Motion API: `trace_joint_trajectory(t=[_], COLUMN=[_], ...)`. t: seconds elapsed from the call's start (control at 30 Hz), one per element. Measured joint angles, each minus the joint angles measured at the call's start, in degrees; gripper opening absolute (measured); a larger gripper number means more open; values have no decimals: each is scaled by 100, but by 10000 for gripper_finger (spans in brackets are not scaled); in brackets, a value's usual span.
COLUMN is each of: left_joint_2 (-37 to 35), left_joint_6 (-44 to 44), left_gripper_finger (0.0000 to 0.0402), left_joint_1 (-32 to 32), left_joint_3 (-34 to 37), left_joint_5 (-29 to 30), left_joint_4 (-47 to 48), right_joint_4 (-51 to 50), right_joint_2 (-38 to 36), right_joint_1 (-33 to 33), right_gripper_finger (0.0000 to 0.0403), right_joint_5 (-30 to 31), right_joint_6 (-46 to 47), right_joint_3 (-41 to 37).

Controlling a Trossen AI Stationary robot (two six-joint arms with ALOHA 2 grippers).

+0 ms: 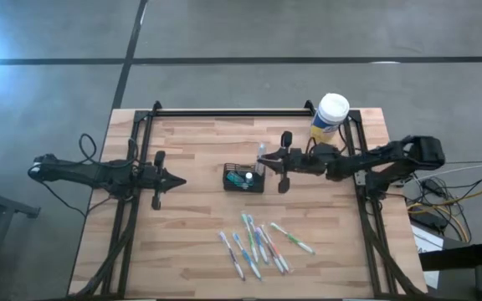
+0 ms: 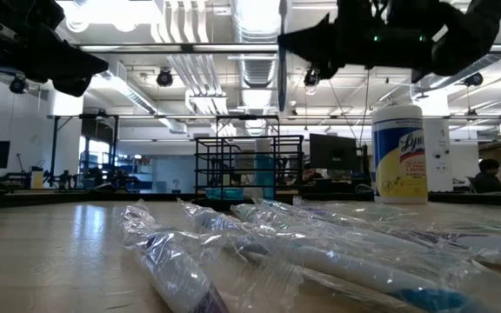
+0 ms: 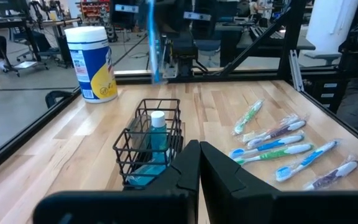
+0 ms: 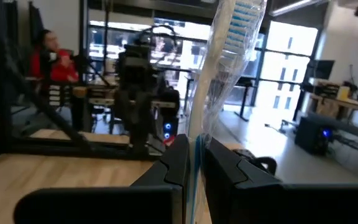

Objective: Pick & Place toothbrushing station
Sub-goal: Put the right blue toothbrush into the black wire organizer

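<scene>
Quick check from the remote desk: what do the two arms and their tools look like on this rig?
Both arms are dark, slim and jointed, on black frames. The left tool tapers to a point; the right tool ends in two black angular fingers. Loose cables trail beside the right arm's base.

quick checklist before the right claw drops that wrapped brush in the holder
1. Right claw shut on the wrapped toothbrush: ok.
2. Toothbrush upright in the grip: ok.
3. Right claw lined up over the wire-mesh holder: not ok; the high view puts it beside the holder's right end.
4. Holder has free room: cannot tell; a white-capped bottle already stands inside.
5. Left claw shut, waiting left of the holder, out of the way: ok.
6. Spare toothbrushes and canister clear of the path: ok.
</scene>
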State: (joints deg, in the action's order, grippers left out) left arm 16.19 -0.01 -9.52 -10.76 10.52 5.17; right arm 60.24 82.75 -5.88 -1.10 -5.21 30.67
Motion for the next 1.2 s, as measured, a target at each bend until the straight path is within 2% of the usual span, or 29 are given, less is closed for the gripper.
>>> trace_joint_trajectory(t=[0.2, 0.43, 1.2], left_joint_2=[2, 7, 4], left_joint_6=[0, 0, 18], left_gripper_finger=[12, 12, 12], left_joint_1=[1, 2, 4], left_joint_3=[97, 177, 179], left_joint_5=[-4, 0, 2], left_joint_4=[-22, -170, -173], right_joint_4=[726, 1284, 1413], right_joint_2=[418, 964, 1861], right_joint_1=[-38, -60, -103], right_gripper_finger=[23, 23, 23], right_joint_5=[14, 313, 415], right_joint_6=[94, 157, 181], right_joint_3=[-347, -429, -437])
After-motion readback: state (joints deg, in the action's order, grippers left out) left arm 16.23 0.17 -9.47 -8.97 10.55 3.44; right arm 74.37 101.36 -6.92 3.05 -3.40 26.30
